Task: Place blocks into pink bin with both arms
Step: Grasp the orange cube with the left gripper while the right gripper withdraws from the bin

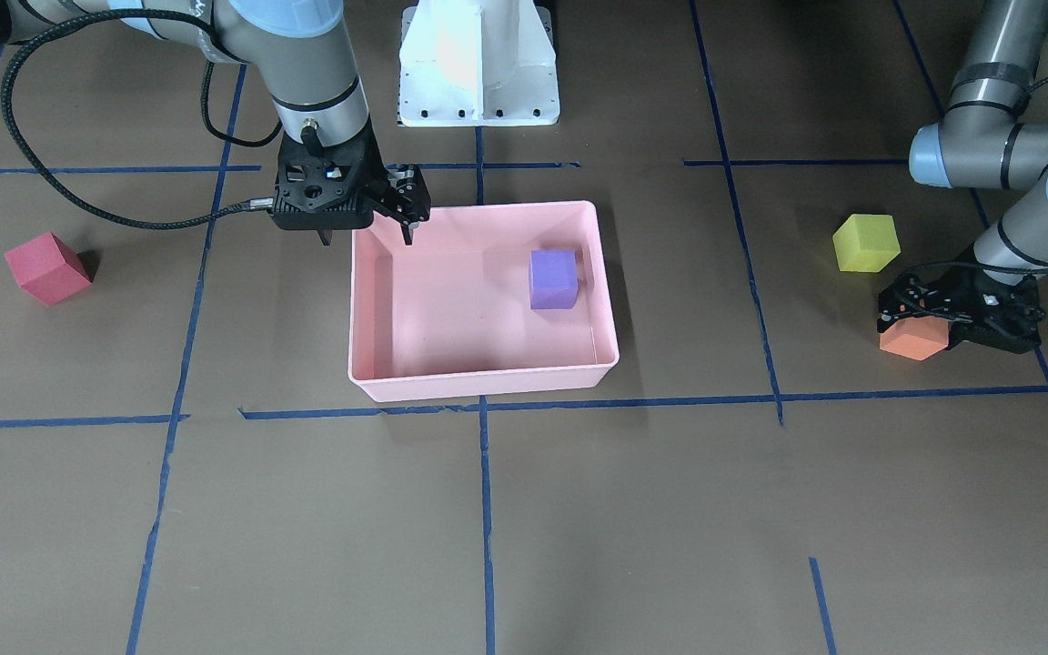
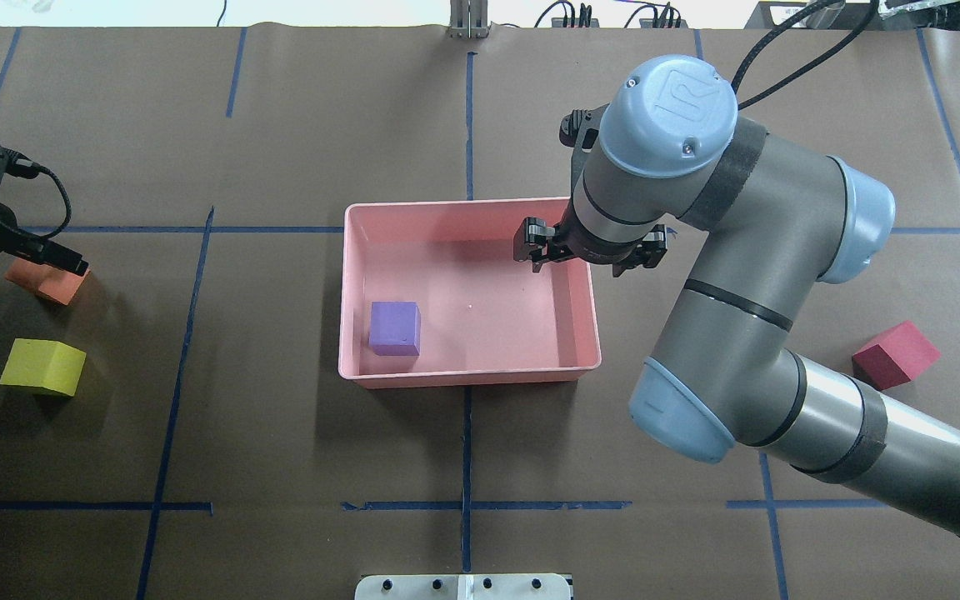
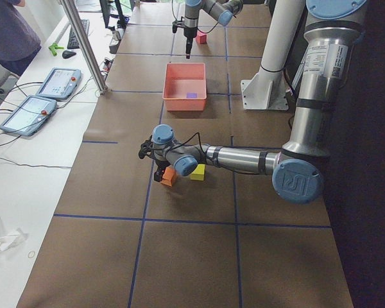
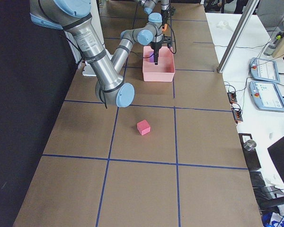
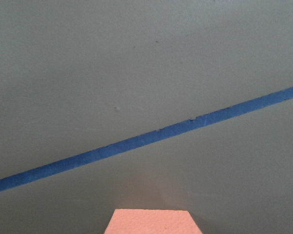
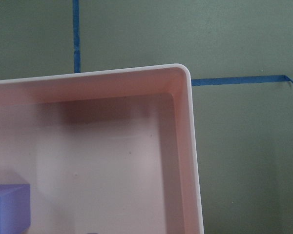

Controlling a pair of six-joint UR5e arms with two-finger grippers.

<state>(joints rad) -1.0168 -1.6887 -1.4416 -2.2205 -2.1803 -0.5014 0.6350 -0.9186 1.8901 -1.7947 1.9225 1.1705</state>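
The pink bin (image 1: 488,387) sits at the table's middle with the purple block (image 1: 552,279) inside, also seen in the overhead view (image 2: 395,327). My right gripper (image 1: 367,235) hangs open and empty over the bin's corner, one finger inside the wall and one outside. My left gripper (image 1: 920,314) is low over the orange block (image 1: 913,343), with its fingers open, and the block touches the table. The yellow-green block (image 1: 865,243) lies just beside it. The red block (image 1: 46,267) lies alone on my right side.
The white pedestal base (image 1: 478,64) stands behind the bin. Blue tape lines (image 1: 488,509) cross the brown table cover. Operator tablets (image 3: 54,83) lie on a white side table beyond the far edge.
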